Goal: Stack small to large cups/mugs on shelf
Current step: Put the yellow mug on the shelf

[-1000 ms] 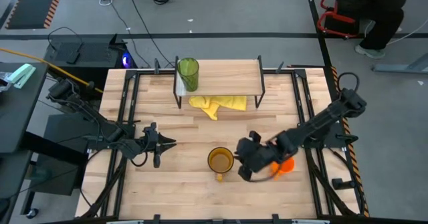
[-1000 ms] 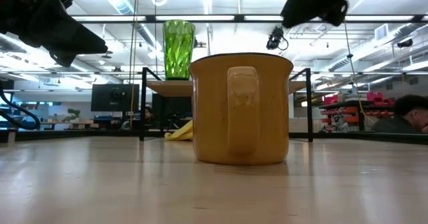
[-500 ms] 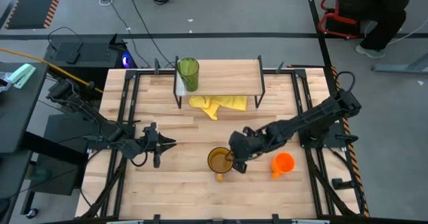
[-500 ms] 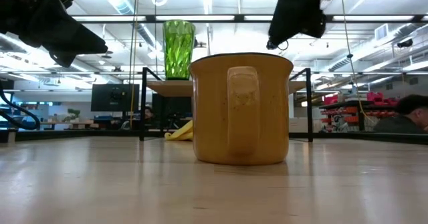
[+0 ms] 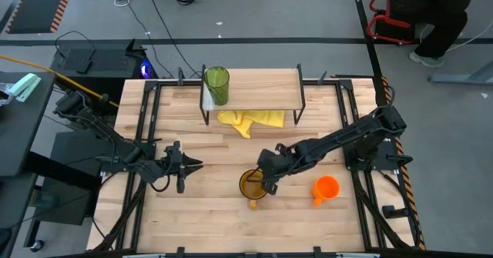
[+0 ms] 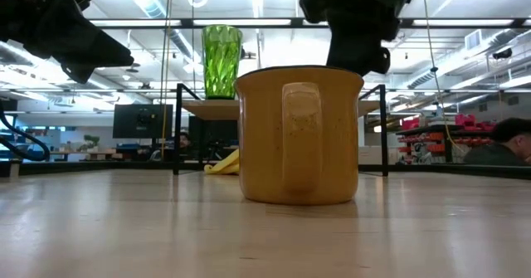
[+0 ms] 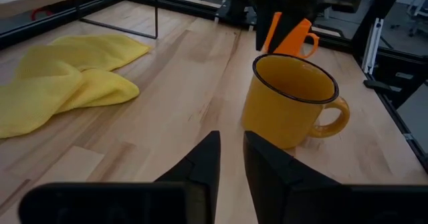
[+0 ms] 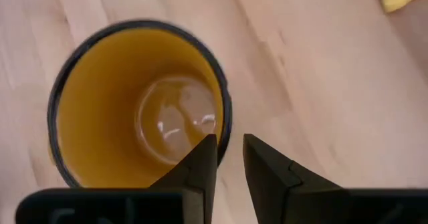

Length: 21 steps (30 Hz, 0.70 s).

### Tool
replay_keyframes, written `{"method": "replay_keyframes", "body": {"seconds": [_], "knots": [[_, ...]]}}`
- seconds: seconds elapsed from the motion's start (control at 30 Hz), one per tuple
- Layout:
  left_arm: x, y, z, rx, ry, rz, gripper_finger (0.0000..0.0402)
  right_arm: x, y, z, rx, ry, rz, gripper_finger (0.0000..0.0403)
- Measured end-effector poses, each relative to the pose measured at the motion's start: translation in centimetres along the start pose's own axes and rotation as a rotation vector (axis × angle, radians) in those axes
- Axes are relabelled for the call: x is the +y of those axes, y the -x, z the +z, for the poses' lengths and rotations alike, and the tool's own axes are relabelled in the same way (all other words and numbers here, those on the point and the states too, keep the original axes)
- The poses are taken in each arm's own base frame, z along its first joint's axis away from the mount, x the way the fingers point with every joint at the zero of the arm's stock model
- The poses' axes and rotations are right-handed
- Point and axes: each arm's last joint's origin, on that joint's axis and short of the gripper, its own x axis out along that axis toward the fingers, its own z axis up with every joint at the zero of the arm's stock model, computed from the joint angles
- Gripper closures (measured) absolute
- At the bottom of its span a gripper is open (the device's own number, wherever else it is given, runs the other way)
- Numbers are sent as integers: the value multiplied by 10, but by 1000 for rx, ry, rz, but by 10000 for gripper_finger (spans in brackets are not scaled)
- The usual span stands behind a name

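Observation:
The amber mug (image 5: 250,185) (image 6: 299,137) stands upright at the table's middle near side, its handle toward the near edge. My right gripper (image 5: 267,185) (image 8: 229,147) hangs over the mug's right rim, one finger above the hollow and one outside, with a narrow gap between them. The small orange mug (image 5: 326,189) (image 7: 289,38) stands on the table to the right. The green tumbler (image 5: 216,85) (image 6: 221,60) stands on the left end of the shelf (image 5: 258,85). My left gripper (image 5: 199,165) (image 7: 231,140) waits left of the amber mug, also with a narrow gap. My right gripper comes from above, pointing down, astride the amber mug's rim (image 8: 224,120) on its right side. One fingertip (image 8: 200,157) is over the inside and the other is outside the wall. Whether either touches the rim, I cannot tell.
A crumpled yellow cloth (image 5: 250,120) (image 7: 67,83) lies on the table under the shelf's near edge. The shelf's top board is bare to the right of the tumbler. Black frame rails run along the table's left and right sides.
My right gripper has travelled a little toward the table's left, ending over the amber mug's right rim and lower than before. The orange mug stays standing where it was. The amber mug has not moved.

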Motion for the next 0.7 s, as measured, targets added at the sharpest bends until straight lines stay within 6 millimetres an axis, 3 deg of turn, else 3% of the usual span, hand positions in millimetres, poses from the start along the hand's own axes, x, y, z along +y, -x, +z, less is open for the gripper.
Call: {"method": "replay_keyframes", "body": {"seconds": [0.7], "knots": [[0,0,0,0,0,0,322,1,-9,-2,33,5,4,320]]}}
